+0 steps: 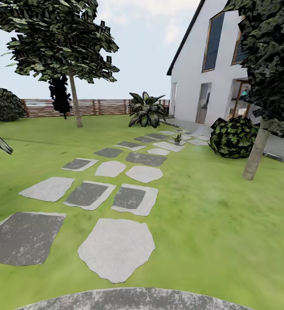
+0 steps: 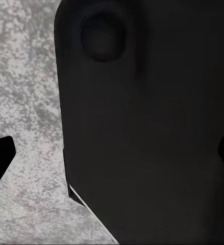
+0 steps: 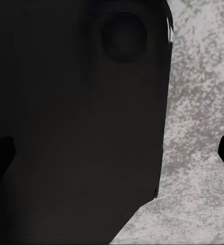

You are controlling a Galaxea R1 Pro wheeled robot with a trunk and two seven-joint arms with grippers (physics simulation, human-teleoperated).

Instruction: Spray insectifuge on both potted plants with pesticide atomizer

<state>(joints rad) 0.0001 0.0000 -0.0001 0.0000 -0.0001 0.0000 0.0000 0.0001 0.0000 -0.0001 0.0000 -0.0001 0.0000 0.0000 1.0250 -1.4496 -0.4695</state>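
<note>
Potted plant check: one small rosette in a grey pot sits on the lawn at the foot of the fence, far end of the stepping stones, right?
Not quite. The potted plant stands on the stepping stones at their far end, near the house, as the head view shows.

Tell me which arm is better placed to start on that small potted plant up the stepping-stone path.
Neither, yet. The potted plant sits far up the stepping stones, right of centre in the head view, which slightly favours the right arm. Both wrist views show dark robot bodywork over grey paving, so the arms look tucked.
</note>
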